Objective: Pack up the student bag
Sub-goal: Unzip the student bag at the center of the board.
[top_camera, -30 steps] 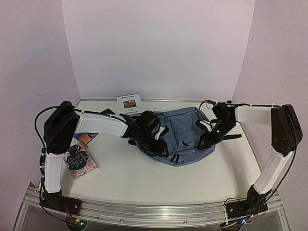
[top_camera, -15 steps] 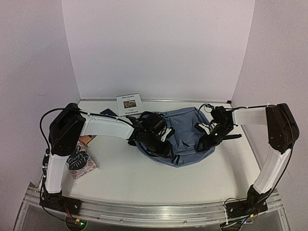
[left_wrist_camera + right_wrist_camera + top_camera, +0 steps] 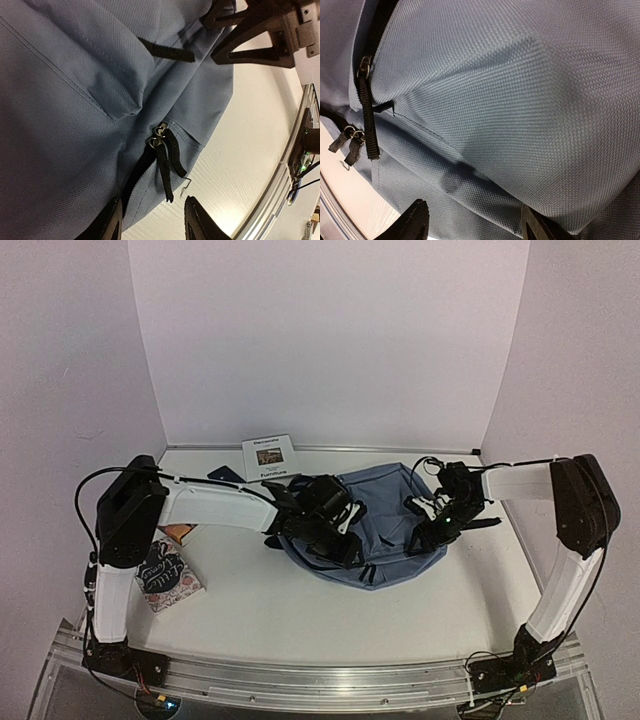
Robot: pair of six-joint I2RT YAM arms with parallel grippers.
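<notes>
The student bag point(image 3: 385, 510), slate-blue fabric with black straps, lies flat in the middle of the table. My left gripper point(image 3: 335, 535) is low over its left near edge. In the left wrist view it point(image 3: 154, 222) is open, and the bag's rim and two black zipper pulls point(image 3: 162, 152) lie just beyond the fingertips. My right gripper point(image 3: 428, 530) is on the bag's right side. Its jaws point(image 3: 475, 227) stand wide, close over a fold of blue fabric point(image 3: 485, 125) and not closed on it. Zipper pulls point(image 3: 350, 137) show at the left of that view.
A white booklet point(image 3: 268, 457) leans on the back wall. A dark book point(image 3: 225, 474) lies to the left of it. An orange book point(image 3: 178, 532) and a patterned book point(image 3: 165, 575) lie at the left, near my left arm. A metal rail point(image 3: 320, 680) runs along the near edge.
My left gripper has slid a little to the right along the bag's near edge, and its jaws have narrowed. The right gripper has closed slightly and moved lower on the bag.
</notes>
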